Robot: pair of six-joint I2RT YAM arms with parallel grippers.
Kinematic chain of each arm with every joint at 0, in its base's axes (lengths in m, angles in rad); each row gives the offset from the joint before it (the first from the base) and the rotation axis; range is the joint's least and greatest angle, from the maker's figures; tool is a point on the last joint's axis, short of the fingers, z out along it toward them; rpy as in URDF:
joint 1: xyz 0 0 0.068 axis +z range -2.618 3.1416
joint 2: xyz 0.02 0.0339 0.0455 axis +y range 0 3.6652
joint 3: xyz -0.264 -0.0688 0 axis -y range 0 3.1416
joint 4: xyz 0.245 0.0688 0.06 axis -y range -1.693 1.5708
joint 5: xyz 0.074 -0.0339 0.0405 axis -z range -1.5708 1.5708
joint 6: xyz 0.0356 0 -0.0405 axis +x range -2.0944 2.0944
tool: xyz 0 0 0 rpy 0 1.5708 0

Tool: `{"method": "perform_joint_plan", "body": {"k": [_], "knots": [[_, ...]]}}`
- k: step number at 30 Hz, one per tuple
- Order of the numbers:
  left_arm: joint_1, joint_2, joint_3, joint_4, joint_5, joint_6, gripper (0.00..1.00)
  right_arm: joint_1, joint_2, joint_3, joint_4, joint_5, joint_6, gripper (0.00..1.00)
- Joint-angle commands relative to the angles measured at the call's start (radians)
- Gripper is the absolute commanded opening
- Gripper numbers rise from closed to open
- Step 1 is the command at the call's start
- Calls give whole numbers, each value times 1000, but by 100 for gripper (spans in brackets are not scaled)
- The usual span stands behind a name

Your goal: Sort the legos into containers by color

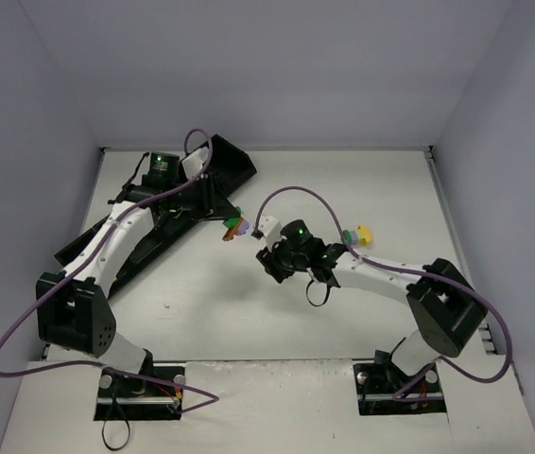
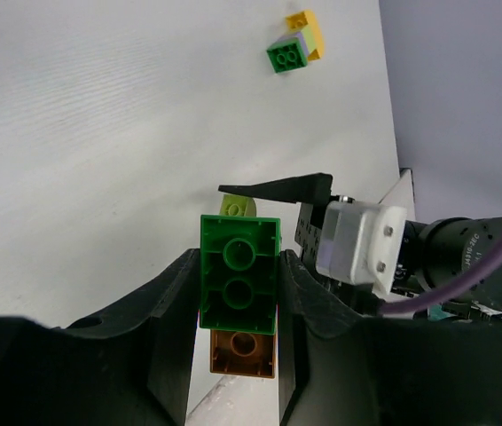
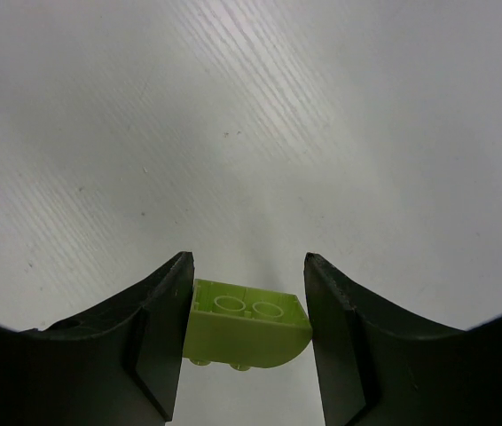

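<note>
Green brick (image 2: 239,275): two studs in a row, with a brown brick (image 2: 244,353) against its near end. Left gripper (image 2: 239,259) narrowly parted and clamped on the green one, over mid-counter (image 1: 343,180), just off the black tray (image 1: 234,161) at the far-left corner. Lime brick (image 3: 247,324): two studs, one rounded edge, pinched in the right gripper (image 3: 247,262) just beside the green. A small yellow-and-green cluster (image 2: 295,44) lies toward the right edge.

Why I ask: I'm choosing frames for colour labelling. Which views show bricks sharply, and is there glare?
Left wrist: green brick and brown brick crisp, no glare. Right wrist: lime brick sharp, table evenly lit. Top external: no glare, but bricks tiny, detail lost.
</note>
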Motion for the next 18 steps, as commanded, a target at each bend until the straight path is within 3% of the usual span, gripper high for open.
{"method": "perform_joint_plan", "body": {"k": [1,12,14,18], "knots": [[13,-86,-31,66,-23,33,0,-1,39,74,29,48,83,17],[31,-167,-141,139,-51,57,0,-1,194,137,-7,112,143,29],[31,-184,-155,162,-53,59,0,-1,208,140,-9,114,148,38],[33,-197,-178,184,-51,60,0,-1,220,145,-11,109,153,45]]}}
